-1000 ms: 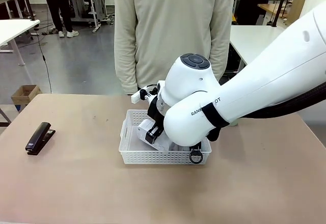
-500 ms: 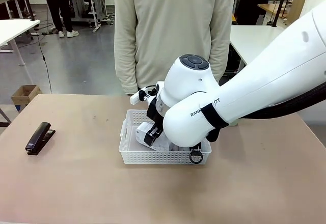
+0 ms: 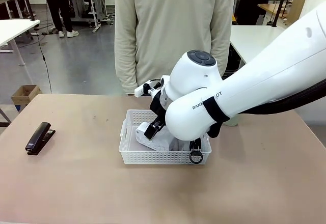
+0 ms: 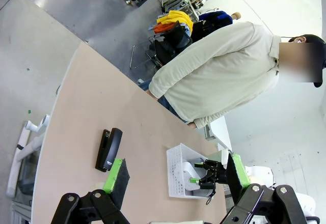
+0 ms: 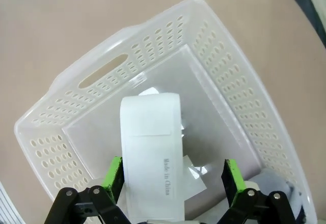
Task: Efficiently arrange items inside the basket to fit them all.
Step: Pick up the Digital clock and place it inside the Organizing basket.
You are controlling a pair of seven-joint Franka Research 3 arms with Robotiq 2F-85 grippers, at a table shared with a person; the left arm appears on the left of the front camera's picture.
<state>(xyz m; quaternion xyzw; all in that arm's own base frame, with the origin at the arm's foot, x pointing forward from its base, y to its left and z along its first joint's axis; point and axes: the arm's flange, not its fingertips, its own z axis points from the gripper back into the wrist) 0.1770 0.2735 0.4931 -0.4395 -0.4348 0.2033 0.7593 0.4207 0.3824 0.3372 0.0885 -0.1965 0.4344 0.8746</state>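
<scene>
Pads of the right gripper stand spread wide, released, down inside the basket. Between them the small white box lies flat on the basket floor; 1 pad sits just beside the box's long edge, the other well apart from it. Left gripper hangs above the table, its 2 pads apart with nothing gripped. From the front, a black ring pull hangs over the basket's near wall by its right corner. Farther left, the black stapler lies on the table, well apart from the basket. At the far edge, directly behind the basket, a person in a pale top stands.
</scene>
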